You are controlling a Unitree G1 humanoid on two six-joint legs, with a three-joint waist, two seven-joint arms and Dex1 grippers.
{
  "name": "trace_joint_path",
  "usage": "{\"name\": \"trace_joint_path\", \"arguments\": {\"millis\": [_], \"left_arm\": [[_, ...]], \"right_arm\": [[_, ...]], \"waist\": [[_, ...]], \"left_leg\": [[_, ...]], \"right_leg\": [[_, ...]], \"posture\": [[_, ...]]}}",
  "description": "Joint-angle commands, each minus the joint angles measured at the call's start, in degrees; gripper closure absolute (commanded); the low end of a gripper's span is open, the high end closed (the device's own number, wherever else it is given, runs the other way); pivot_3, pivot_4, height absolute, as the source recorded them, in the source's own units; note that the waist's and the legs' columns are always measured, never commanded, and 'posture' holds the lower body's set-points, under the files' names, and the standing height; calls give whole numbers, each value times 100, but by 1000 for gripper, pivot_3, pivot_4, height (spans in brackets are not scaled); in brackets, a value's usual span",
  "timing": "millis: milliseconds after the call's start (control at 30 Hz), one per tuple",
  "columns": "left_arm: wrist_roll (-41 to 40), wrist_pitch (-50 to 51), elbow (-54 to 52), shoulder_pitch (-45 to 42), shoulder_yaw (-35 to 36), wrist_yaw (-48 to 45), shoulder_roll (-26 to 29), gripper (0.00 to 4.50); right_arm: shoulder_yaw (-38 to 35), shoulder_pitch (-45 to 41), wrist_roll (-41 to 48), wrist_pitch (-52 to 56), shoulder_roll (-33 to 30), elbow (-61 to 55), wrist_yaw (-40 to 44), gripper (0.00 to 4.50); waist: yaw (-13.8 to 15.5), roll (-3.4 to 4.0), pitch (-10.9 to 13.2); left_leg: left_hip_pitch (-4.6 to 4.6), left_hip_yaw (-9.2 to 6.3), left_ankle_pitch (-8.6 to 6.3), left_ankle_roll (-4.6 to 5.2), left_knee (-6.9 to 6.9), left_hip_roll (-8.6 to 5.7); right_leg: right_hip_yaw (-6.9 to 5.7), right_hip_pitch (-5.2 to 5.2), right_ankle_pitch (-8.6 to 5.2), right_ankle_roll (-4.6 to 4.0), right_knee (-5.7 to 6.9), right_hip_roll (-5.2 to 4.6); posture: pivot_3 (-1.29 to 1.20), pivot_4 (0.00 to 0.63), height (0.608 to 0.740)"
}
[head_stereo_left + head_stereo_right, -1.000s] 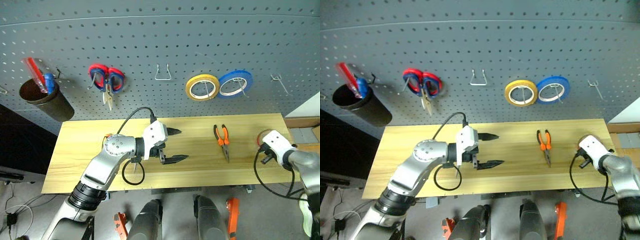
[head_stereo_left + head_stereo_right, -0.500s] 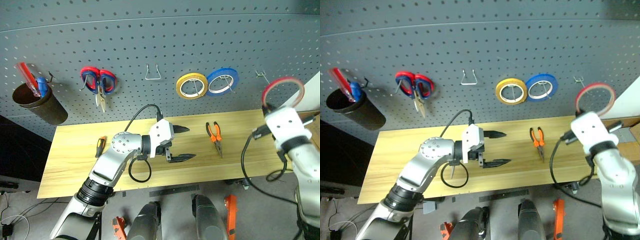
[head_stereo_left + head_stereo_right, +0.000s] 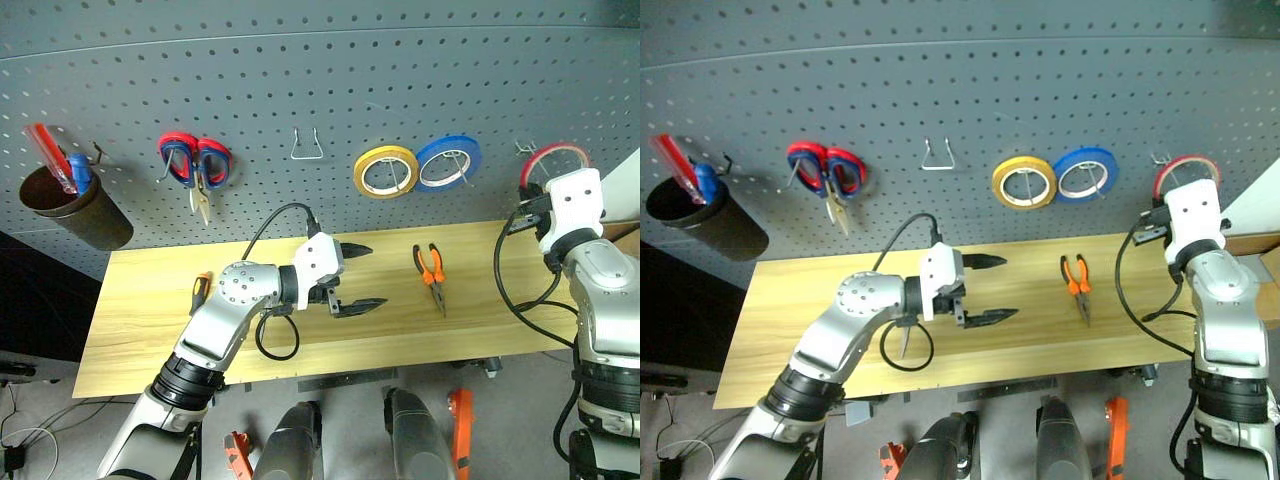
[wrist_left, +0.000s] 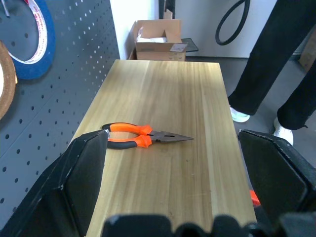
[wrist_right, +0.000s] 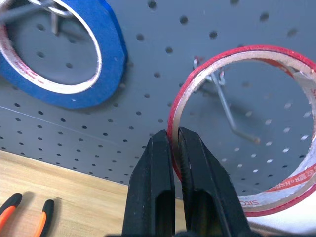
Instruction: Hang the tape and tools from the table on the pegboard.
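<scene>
My right gripper (image 5: 170, 140) is shut on the lower edge of the thin red tape (image 5: 256, 49) and holds it upright against the pegboard (image 3: 300, 80), at a metal hook (image 5: 227, 106) right of the blue roll. The hook shows through the ring's opening; I cannot tell whether it bears the ring. Orange-and-black pliers (image 3: 431, 276) lie on the table (image 3: 150, 320), right of centre. My left gripper (image 3: 355, 278) hovers open over the table's middle, pointing at the pliers. A screwdriver's orange-and-black handle (image 3: 200, 292) peeks out behind my left arm.
On the pegboard hang a yellow roll (image 3: 385, 171), a blue roll (image 3: 447, 163), red-and-blue scissors (image 3: 196, 165), an empty wire hook (image 3: 310, 145) and a dark cup (image 3: 70, 205) holding a red pen-like item and a blue one. Beyond the table's right end are a cardboard box (image 4: 158, 42) and a person's legs (image 4: 266, 64).
My right arm has risen from the table's right end, carrying the red tape up to the hook on the pegboard. The left gripper has stayed put, open. The camera view shifted.
</scene>
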Motion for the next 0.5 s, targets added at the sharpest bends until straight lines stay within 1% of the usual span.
{"name": "trace_joint_path", "arguments": {"millis": [33,133,233,300,333,367,400,500], "left_arm": [[-35,-83,-158,57,195,112,1,0],[-168,-39,-231,83,316,186,-40,0],[-209,3,-243,120,422,276,-51,0],[-223,3,-208,191,524,344,-41,0],[-228,-2,-183,235,578,370,-20,0],[-232,-4,-172,267,611,385,-5,0],[-205,-48,-147,306,644,376,42,0],[-89,-208,94,435,883,327,348,0]], "right_arm": [[-55,-84,229,-224,-28,196,90,4493],[23,27,336,-235,24,207,121,4493],[129,262,376,-108,122,-16,94,3886],[238,567,393,134,260,-361,-2,3238],[316,747,394,281,344,-595,-56,2832],[369,869,396,386,395,-762,-97,2548],[440,992,364,511,446,-962,-153,2134],[786,1361,370,1168,728,-1800,-352,1143]], "waist": [[0,0,0],[0,0,0],[2,0,0],[5,1,-1],[5,1,-1],[8,1,-1],[7,1,-1],[-6,4,-2]], "left_leg": [[0,2,0,0,1,2],[-1,5,0,0,1,2],[-1,5,0,0,1,3],[0,4,0,0,1,4],[0,3,0,0,1,4],[0,0,0,0,0,4],[-1,-3,0,0,0,5],[-1,-3,0,0,1,5]], "right_leg": [[0,0,1,0,0,1],[2,-1,3,1,-2,1],[0,-2,3,1,-3,1],[1,-3,3,1,-1,1],[1,-3,3,1,-1,1],[2,-4,3,1,-1,1],[2,-5,3,1,-1,2],[9,-10,8,1,1,1]], "posture": [[-173,308,740],[-169,306,740],[-164,305,740],[-158,304,740],[-157,304,740],[-159,305,740],[-161,306,740],[-163,306,740]]}}
